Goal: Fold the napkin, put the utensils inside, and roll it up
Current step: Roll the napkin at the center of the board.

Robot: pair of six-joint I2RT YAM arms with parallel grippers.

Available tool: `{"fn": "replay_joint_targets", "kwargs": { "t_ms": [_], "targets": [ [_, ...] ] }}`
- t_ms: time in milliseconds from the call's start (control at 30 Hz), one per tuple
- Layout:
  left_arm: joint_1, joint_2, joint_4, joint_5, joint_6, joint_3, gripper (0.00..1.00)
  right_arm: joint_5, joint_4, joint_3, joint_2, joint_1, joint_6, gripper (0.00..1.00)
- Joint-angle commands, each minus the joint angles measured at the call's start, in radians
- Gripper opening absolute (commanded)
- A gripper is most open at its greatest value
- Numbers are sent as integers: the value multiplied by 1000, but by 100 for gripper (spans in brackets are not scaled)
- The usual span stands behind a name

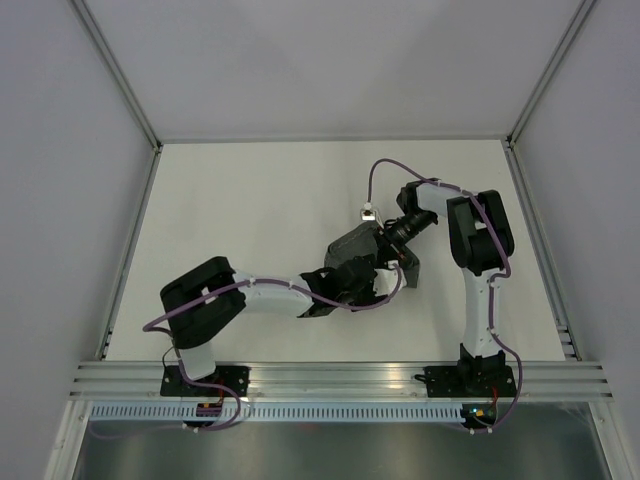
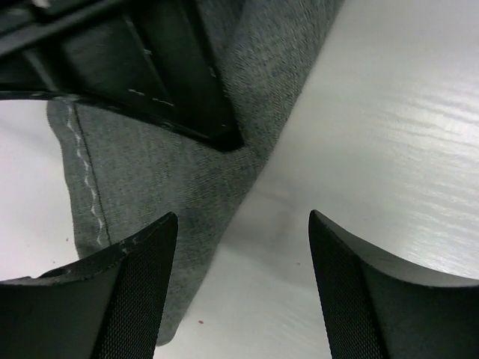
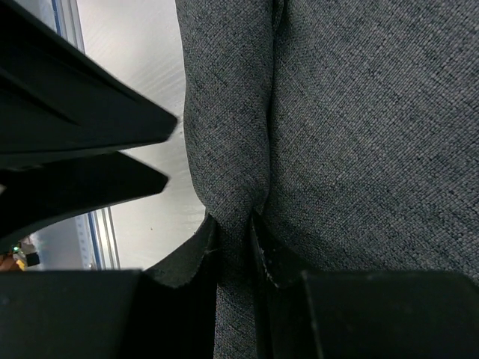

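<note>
The dark grey napkin (image 1: 356, 247) lies by my two grippers near the table's middle. My right gripper (image 1: 375, 243) is shut on a fold of the napkin (image 3: 236, 202), which fills the right wrist view. My left gripper (image 1: 343, 283) is open and empty just beside the napkin; in the left wrist view its fingertips (image 2: 138, 273) stand wide apart over bare table, with the napkin's lower edge (image 2: 157, 172) and its pale stitching beside the left finger. No utensils show in any view.
The white table (image 1: 250, 220) has walls at the back and sides with metal posts at the corners. A purple cable (image 1: 385, 165) loops over the right arm. An aluminium rail (image 1: 340, 378) runs along the near edge.
</note>
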Motion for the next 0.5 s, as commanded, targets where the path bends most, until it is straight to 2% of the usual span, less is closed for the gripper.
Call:
{"fn": "replay_joint_targets", "kwargs": {
  "t_ms": [0, 100, 333, 433, 467],
  "targets": [
    [-16, 51, 52, -86, 151, 65, 76, 199, 26, -10, 87, -5, -57, 9],
    [-16, 85, 84, -96, 195, 79, 80, 199, 7, 7, 98, -9, -63, 9],
    [-18, 167, 106, -92, 246, 91, 81, 198, -5, 24, 110, -9, -63, 9],
    [-18, 187, 65, -49, 244, 96, 73, 199, -14, 35, 114, -10, -61, 9],
    [-18, 197, 57, -37, 235, 98, 67, 198, -16, 39, 114, -12, -61, 9]
  ]
}}
